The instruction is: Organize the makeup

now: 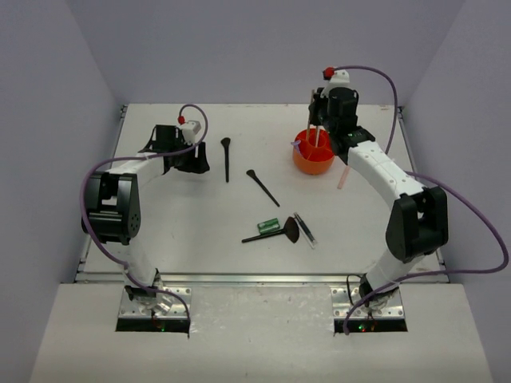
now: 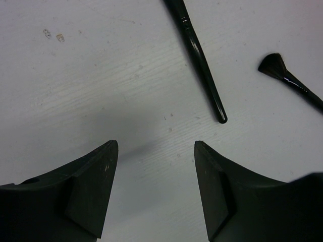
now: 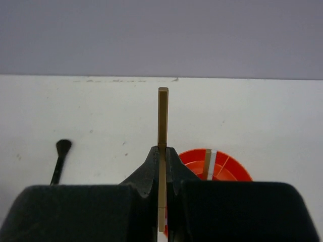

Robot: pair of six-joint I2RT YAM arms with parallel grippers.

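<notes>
My right gripper (image 1: 318, 126) hovers over the round orange cup (image 1: 313, 159), shut on a tan stick (image 3: 162, 118) held upright between its jaws (image 3: 162, 150). Another tan and white stick (image 3: 208, 164) stands in the cup (image 3: 224, 170). My left gripper (image 1: 182, 151) is open and empty at the far left, low over bare table (image 2: 155, 146). Two black brushes (image 1: 226, 158) (image 1: 262, 186) lie mid-table; both show in the left wrist view (image 2: 202, 70) (image 2: 287, 80). A fan brush (image 1: 278, 233), a green tube (image 1: 267, 226) and a slim dark stick (image 1: 304, 228) lie nearer the front.
A pink stick (image 1: 343, 174) lies just right of the cup, beside my right forearm. A black brush (image 3: 60, 159) shows left of my right fingers. Grey walls enclose the table on three sides.
</notes>
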